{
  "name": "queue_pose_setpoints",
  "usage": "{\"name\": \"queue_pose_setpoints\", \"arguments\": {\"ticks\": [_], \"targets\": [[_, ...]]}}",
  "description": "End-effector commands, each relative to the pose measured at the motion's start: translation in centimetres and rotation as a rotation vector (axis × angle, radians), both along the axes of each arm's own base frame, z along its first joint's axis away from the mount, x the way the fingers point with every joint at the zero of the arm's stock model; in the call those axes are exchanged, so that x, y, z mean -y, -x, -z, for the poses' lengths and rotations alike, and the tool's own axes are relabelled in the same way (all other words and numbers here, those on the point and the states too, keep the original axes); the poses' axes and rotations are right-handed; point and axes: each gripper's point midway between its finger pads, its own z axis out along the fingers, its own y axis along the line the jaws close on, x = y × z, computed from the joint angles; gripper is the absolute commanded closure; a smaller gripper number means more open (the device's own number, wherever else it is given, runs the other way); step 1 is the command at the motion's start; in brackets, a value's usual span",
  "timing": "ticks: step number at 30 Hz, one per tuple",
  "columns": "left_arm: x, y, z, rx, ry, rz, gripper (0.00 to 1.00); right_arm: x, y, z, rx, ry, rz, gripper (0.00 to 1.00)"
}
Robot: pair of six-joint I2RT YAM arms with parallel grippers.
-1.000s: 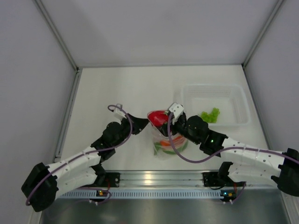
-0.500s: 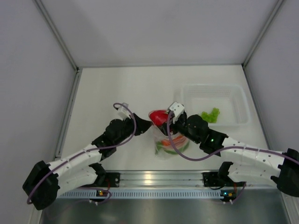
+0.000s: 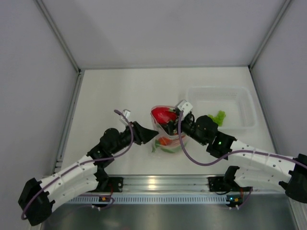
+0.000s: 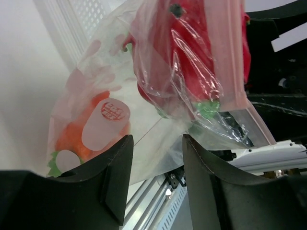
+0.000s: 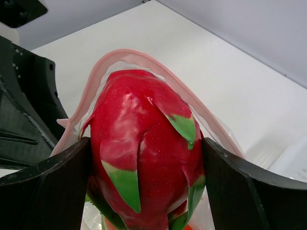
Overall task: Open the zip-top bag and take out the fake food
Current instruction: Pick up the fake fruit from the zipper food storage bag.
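My right gripper (image 5: 146, 143) is shut on the magenta dragon fruit (image 5: 144, 115), one finger on each flank. The fruit sticks out of the zip-top bag's mouth, ringed by the pinkish zip strip (image 5: 98, 67). Seen from above, the dragon fruit (image 3: 162, 115) tops the clear zip-top bag (image 3: 169, 145), with my right gripper (image 3: 171, 123) beside it. Orange and green fake food (image 4: 72, 139) lies in the bag's lower part. My left gripper (image 4: 156, 139) is open just short of the bag (image 4: 144, 120), holding nothing. It sits left of the bag in the top view (image 3: 152, 134).
A rigid clear tub (image 3: 240, 103) stands at the right, holding a green leafy piece (image 3: 217, 117). The metal rail (image 3: 163, 182) with both arm bases runs along the near edge. Grey walls close in the table on three sides.
My left gripper has opened, let go of the bag's edge and drawn back toward the near left. My right gripper has carried the dragon fruit a little farther away, and the bag followed.
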Motion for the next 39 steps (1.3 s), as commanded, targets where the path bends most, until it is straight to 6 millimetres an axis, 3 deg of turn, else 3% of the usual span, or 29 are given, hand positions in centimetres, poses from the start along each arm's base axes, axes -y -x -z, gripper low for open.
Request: {"name": "queue_pose_setpoints", "arguments": {"ticks": [1, 7, 11, 14, 15, 21, 27, 29, 33, 35, 37, 39], "targets": [[-0.3, 0.9, -2.9, 0.097, 0.076, 0.019, 0.48, 0.3, -0.6, -7.3, 0.116, -0.177, 0.032, 1.0], [-1.7, -0.6, -3.1, 0.081, 0.019, -0.091, 0.47, 0.6, -1.1, -6.1, 0.117, -0.133, 0.063, 1.0], [-2.1, -1.4, -5.3, 0.101, 0.032, -0.143, 0.46, 0.6, -1.7, -5.6, 0.113, -0.109, 0.087, 1.0], [-3.3, -3.1, -5.8, 0.111, -0.017, -0.249, 0.45, 0.1, -1.7, -5.1, 0.113, -0.084, 0.079, 1.0], [-3.9, -3.7, -6.9, 0.123, -0.025, -0.293, 0.45, 0.1, -1.9, -4.6, 0.11, -0.067, 0.083, 1.0], [-2.7, -6.3, -8.7, 0.168, -0.124, -0.323, 0.45, -0.6, -1.7, -3.9, 0.111, -0.034, 0.078, 1.0], [-2.4, -8.4, -7.0, 0.128, -0.252, -0.371, 0.51, -1.0, -1.3, -4.3, 0.133, -0.01, 0.067, 1.0], [-2.6, -8.4, -5.9, 0.109, -0.3, -0.369, 0.51, -1.0, -1.3, -4.3, 0.135, -0.003, 0.066, 1.0], [-1.9, -8.1, -5.6, 0.123, -0.319, -0.318, 0.52, -1.0, -1.3, -4.2, 0.137, 0.004, 0.066, 1.0], [-1.6, -8.0, -5.4, 0.126, -0.327, -0.297, 0.62, -0.9, -1.4, -4.3, 0.136, 0.002, 0.072, 1.0], [-1.6, -8.0, -5.1, 0.121, -0.335, -0.296, 0.62, -0.9, -1.4, -4.2, 0.134, 0.0, 0.074, 1.0], [-1.7, -8.2, -4.6, 0.111, -0.342, -0.31, 0.72, -0.8, -1.3, -4.6, 0.139, -0.016, 0.076, 1.0]]}}
